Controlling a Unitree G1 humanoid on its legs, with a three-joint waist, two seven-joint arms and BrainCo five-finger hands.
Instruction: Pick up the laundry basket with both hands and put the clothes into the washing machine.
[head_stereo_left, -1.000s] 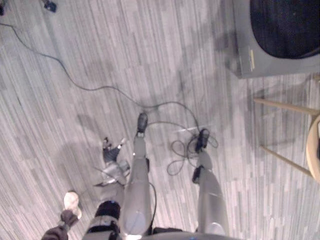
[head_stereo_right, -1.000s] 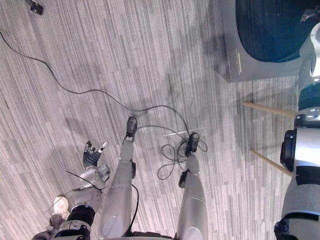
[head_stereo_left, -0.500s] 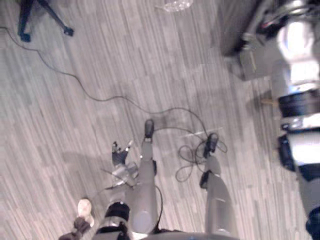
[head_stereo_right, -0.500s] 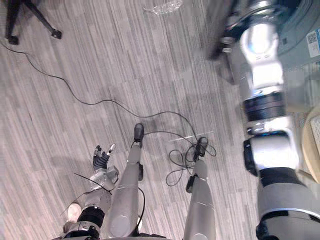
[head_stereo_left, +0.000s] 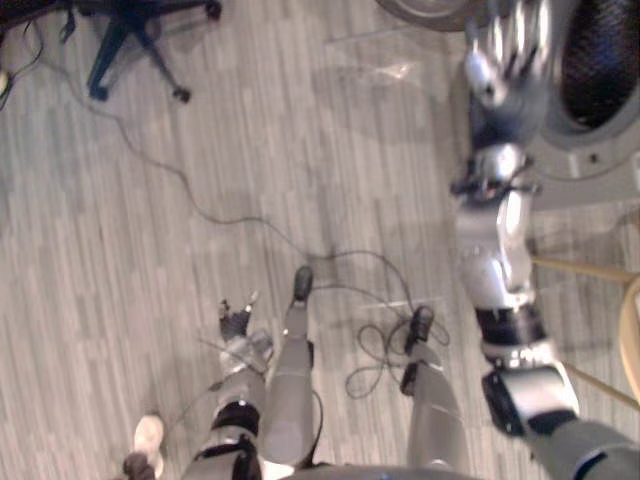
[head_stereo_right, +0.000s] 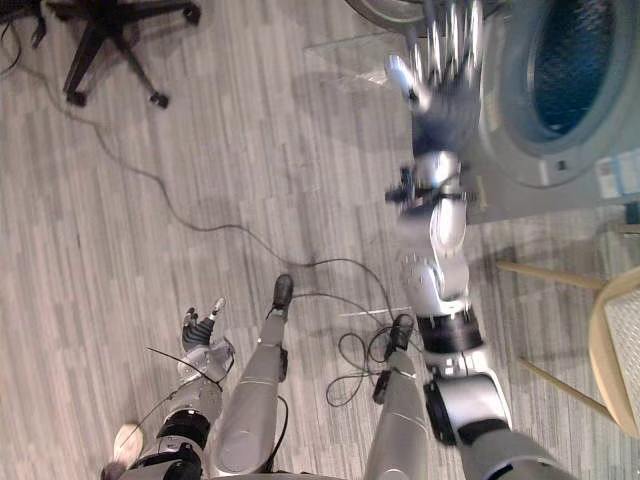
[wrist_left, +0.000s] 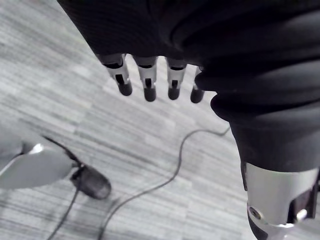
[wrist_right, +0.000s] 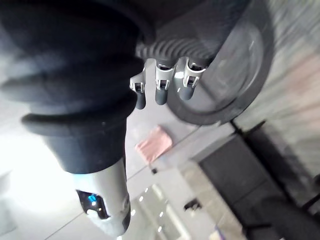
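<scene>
Grey plank floor (head_stereo_left: 180, 300), black office chair base (head_stereo_left: 128, 14), wooden chair (head_stereo_right: 612, 345)

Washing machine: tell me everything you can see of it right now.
The washing machine stands on the wood-look floor, ahead of the robot and to its right. Its front is grey, with a round, grey-rimmed opening that looks dark blue inside. What appears to be its round door is swung open beside it. The right hand is in front of it, fingers straight; contact can't be judged.

Grey front-loading washing machine (head_stereo_right: 528, 150) (round-mouthed, dark inside) stands upright just beyond the wooden chair (head_stereo_right: 617, 345).
</scene>
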